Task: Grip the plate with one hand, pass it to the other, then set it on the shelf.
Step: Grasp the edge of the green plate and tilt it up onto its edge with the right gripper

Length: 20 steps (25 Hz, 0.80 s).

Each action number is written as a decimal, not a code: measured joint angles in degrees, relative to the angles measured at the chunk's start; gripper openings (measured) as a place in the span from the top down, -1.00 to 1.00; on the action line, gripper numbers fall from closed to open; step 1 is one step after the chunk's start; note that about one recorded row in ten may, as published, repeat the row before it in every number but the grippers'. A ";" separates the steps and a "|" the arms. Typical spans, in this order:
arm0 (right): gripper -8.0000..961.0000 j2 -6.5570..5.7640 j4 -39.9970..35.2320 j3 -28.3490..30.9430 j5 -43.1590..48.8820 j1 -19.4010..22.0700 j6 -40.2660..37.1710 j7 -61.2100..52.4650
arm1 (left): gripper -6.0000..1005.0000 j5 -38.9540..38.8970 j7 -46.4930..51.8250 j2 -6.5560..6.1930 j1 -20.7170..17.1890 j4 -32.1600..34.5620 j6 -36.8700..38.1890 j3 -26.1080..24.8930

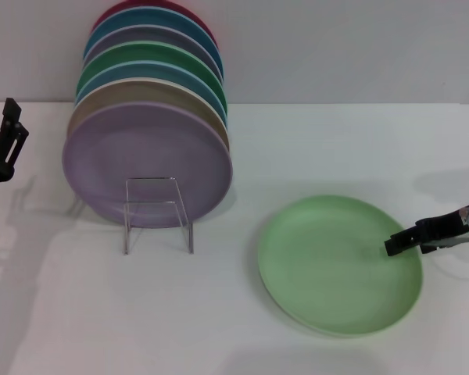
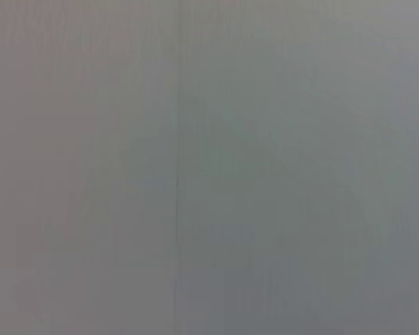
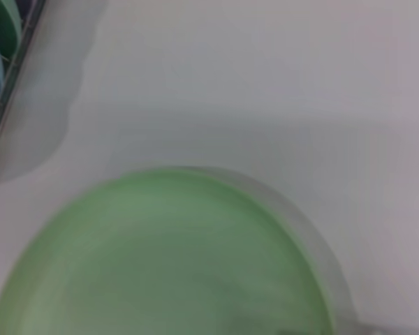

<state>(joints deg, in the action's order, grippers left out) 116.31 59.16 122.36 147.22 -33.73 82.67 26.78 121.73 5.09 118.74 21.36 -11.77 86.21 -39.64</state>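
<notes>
The pale mint-green plate (image 1: 336,266) lies flat on the white table, right of centre. It fills the lower part of the right wrist view (image 3: 167,258). My right gripper (image 1: 392,245) reaches in from the right, its black tip at the plate's right rim. My left gripper (image 1: 12,117) hangs raised at the far left, apart from everything. The wire shelf (image 1: 158,212) stands left of the plate, its small rectangular front loop facing me. The left wrist view shows only a blank grey surface.
Several coloured plates stand on edge in the shelf, with a lilac plate (image 1: 144,160) in front. A corner of that rack shows in the right wrist view (image 3: 0,49). White table (image 1: 313,148) lies between the shelf and the mint plate.
</notes>
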 joint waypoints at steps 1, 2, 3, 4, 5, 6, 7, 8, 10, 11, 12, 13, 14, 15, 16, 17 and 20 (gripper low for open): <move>-0.45 -0.01 -0.39 -0.04 0.18 -0.04 -0.26 0.01 | -0.68 0.00 0.00 0.00 0.00 0.00 0.00 0.00; -0.45 -0.01 -0.67 -0.10 0.27 -0.06 -0.48 0.01 | -0.68 0.00 0.00 0.00 0.00 0.00 0.00 0.00; -0.45 -0.02 -1.21 -0.19 0.33 -0.12 -0.91 0.02 | -0.68 0.00 0.00 0.00 -0.02 0.00 0.00 0.00; -0.44 -0.02 -1.21 -0.19 0.33 -0.12 -0.91 0.02 | -0.68 0.00 0.00 0.00 -0.02 0.00 0.00 0.00; -0.42 -0.03 -1.67 -0.23 0.34 -0.14 -1.32 0.03 | -0.68 0.00 0.03 0.00 -0.15 0.00 0.00 0.00; -0.41 -0.03 -1.67 -0.23 0.34 -0.14 -1.32 0.03 | -0.68 0.00 0.03 0.00 -0.20 0.03 0.01 0.00; -0.39 -0.03 -1.88 -0.25 0.34 -0.15 -1.45 0.03 | -0.68 0.00 0.03 0.00 -0.20 0.03 0.01 0.00; -0.38 -0.03 -2.17 -0.25 0.34 -0.16 -1.50 0.04 | -0.68 0.00 0.03 0.00 -0.20 0.03 0.01 0.00; -0.35 -0.03 -2.26 -0.25 0.34 -0.18 -1.50 0.04 | -0.68 0.00 0.02 -0.07 -0.34 0.09 0.01 0.00; -0.34 -0.03 -2.37 -0.25 0.34 -0.21 -1.51 0.04 | -0.68 0.00 0.01 -0.07 -0.35 0.10 0.01 0.00; -0.33 -0.03 -2.43 -0.24 0.35 -0.23 -1.53 0.03 | -0.68 0.00 0.01 -0.08 -0.35 0.11 0.01 0.00; -0.31 -0.03 -2.46 -0.24 0.34 -0.24 -1.56 0.02 | -0.68 0.00 0.01 -0.09 -0.36 0.20 0.01 0.00; -0.30 -0.03 -2.46 -0.24 0.34 -0.24 -1.56 0.02 | -0.68 0.00 0.01 -0.09 -0.36 0.20 0.01 0.00; -0.29 -0.03 -2.47 -0.23 0.34 -0.25 -1.56 0.00 | -0.68 0.00 0.01 -0.09 -0.36 0.24 0.01 0.00; -0.19 -0.03 -2.48 -0.23 0.34 -0.25 -1.56 -0.09 | -0.68 0.00 0.01 -0.09 -0.36 0.26 0.03 0.00; -0.10 -0.03 -2.48 -0.22 0.34 -0.26 -1.56 -0.13 | -0.68 0.00 0.01 -0.09 -0.36 0.27 0.07 0.00; 0.19 -0.03 -2.48 -0.20 0.46 -0.28 -1.56 -0.20 | -0.68 0.00 0.00 -0.09 -0.39 0.30 0.16 0.00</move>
<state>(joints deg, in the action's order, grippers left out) 116.28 56.68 122.15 147.69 -34.01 81.11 26.58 121.73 5.09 118.65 20.98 -11.48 86.37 -39.64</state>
